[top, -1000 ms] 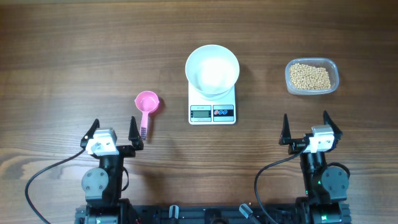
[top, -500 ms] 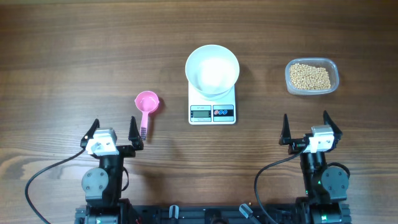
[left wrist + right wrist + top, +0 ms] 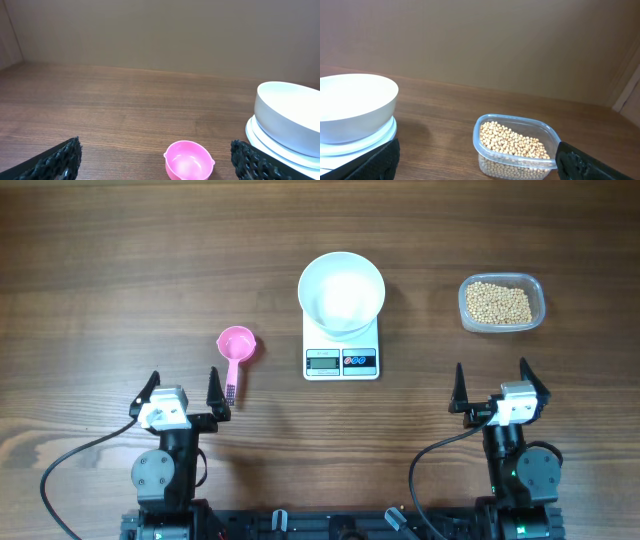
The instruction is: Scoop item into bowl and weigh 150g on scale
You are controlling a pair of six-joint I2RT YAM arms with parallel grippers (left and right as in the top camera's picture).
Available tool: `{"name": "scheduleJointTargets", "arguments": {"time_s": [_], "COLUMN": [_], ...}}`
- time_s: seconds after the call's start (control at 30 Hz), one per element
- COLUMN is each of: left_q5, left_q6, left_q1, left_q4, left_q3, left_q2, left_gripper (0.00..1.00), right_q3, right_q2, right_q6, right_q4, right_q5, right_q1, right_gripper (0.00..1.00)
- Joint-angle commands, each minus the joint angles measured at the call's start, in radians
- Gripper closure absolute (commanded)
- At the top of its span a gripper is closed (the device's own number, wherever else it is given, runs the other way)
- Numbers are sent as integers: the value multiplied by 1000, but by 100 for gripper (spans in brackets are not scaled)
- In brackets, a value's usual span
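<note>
Centre of table [image 3: 100, 260], far side: scale [image 3: 341, 361], display edge facing the arms. Digits too small to read. Bowl [image 3: 341, 292] sits on its platform, empty, so whatever goes in gets weighed directly.

Right of scale, well apart: clear tub [image 3: 502, 277] with the beans [image 3: 498, 304] in it. None in the bowl yet.

Left of scale: pink scoop [image 3: 237, 343], cup away, handle pointing back toward left gripper [image 3: 183, 385], which looks laid out for an easy pick-up.

Left gripper: jaws wide, nothing between them, parked just behind the handle end. Right gripper [image 3: 491, 375]: jaws wide too, empty, roughly in line with the tub.

Judgement: nothing begun. First step is likely the left arm taking the handle. Scoop and tub lie on opposite sides of the scale, so the scoop must pass the bowl to reach the beans, with a risk of nudging it.
</note>
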Motion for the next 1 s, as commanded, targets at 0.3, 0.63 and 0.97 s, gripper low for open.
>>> {"name": "scheduleJointTargets", "arguments": {"time_s": [0.3, 0.63, 0.97], "left_q5": [491, 594, 573], "left_q6": [-217, -428, -427], "left_q1": [-6, -3, -4], "left_q4": [55, 445, -426], "left_q3": [-6, 66, 615], "left_q2": [-11, -3, 486], "left_gripper": [0, 0, 0], "right_q3": [-1, -1, -1], "right_q2": [-6, -6, -6], "right_q6": [-11, -11, -11], "right_q4": [3, 3, 3], "right_q5": [14, 14, 14], "right_q1": [3, 3, 3], "right_gripper": [0, 0, 0]}}
